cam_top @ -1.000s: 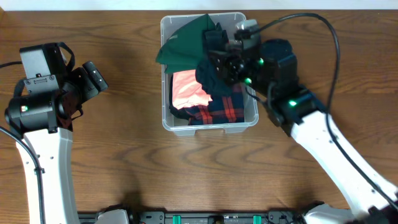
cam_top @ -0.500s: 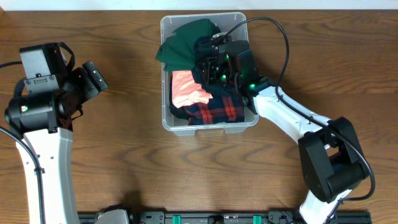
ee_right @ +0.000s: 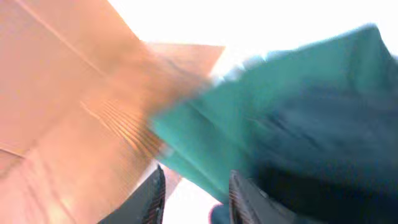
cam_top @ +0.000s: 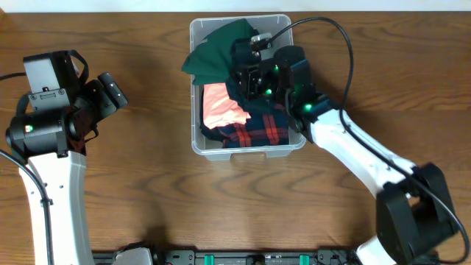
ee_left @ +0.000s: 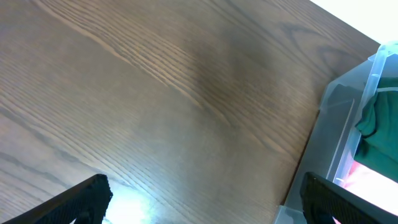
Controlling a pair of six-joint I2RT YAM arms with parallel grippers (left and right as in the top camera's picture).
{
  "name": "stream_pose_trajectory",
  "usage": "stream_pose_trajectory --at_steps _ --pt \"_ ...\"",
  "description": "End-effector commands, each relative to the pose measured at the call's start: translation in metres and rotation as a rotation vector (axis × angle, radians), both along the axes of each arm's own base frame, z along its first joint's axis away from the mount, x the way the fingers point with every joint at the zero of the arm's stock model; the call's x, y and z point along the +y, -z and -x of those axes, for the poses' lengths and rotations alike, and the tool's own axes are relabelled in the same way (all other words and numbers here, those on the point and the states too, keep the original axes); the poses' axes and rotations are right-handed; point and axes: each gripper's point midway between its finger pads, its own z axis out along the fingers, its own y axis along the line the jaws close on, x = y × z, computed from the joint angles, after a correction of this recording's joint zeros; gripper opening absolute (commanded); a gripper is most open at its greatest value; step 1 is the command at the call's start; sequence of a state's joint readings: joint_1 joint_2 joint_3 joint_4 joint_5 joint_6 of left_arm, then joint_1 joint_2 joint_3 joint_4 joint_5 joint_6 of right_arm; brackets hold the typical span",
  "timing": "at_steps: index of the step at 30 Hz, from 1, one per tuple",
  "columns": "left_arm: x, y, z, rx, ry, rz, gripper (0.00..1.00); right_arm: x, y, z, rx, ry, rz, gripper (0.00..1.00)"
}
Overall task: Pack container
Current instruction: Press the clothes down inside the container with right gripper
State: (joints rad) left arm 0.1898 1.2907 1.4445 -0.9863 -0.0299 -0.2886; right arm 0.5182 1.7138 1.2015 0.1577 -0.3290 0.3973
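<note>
The clear plastic container (cam_top: 196,88) stands at the table's back centre. It holds a green garment (cam_top: 217,51) that hangs over its left rim, a pink garment (cam_top: 221,107), a red-and-navy plaid one (cam_top: 257,129) and a dark navy one (cam_top: 246,92). My right gripper (cam_top: 249,70) is low over the container's back half, above the navy and green cloth. In the blurred right wrist view its fingers (ee_right: 196,193) stand partly apart next to the green garment (ee_right: 261,124), with nothing seen between them. My left gripper (cam_top: 110,92) is open and empty at the far left.
The left wrist view shows brown wood table (ee_left: 155,93) between the open fingers (ee_left: 202,199), with the container's corner (ee_left: 348,124) at the right. A black rail runs along the table's front edge (cam_top: 243,259).
My right gripper was already over the container, and has moved lower and slightly to the left. The left arm has not moved.
</note>
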Motion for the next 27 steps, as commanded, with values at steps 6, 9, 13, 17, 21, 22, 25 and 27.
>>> stream_pose_trajectory --at_steps 6,9,13,17,21,22,25,27 --pt "0.003 0.002 0.000 0.007 -0.013 0.000 0.98 0.030 0.004 -0.004 -0.096 -0.002 -0.010 0.20" --pt "0.003 0.002 0.000 0.007 -0.013 0.000 0.98 0.045 0.026 -0.013 -0.117 0.003 -0.015 0.17" --pt "0.003 0.002 0.000 0.007 -0.013 0.000 0.98 0.060 0.069 -0.022 -0.116 -0.003 -0.013 0.15" --pt "0.003 0.002 0.000 0.007 -0.013 0.000 0.98 0.054 0.134 -0.022 0.006 0.006 0.076 0.13" --pt "0.003 0.002 0.000 0.007 -0.013 0.000 0.98 0.034 0.172 -0.015 0.138 0.036 0.182 0.10" --pt "0.003 0.002 0.000 0.007 -0.013 0.000 0.98 0.031 0.174 -0.014 0.151 0.039 0.191 0.10" --pt "0.003 0.002 0.000 0.007 -0.013 0.000 0.98 0.028 0.165 -0.014 0.150 0.044 0.189 0.09" --pt "0.003 0.002 0.000 0.007 -0.013 0.000 0.98 0.031 0.144 -0.014 0.118 0.031 0.158 0.08"
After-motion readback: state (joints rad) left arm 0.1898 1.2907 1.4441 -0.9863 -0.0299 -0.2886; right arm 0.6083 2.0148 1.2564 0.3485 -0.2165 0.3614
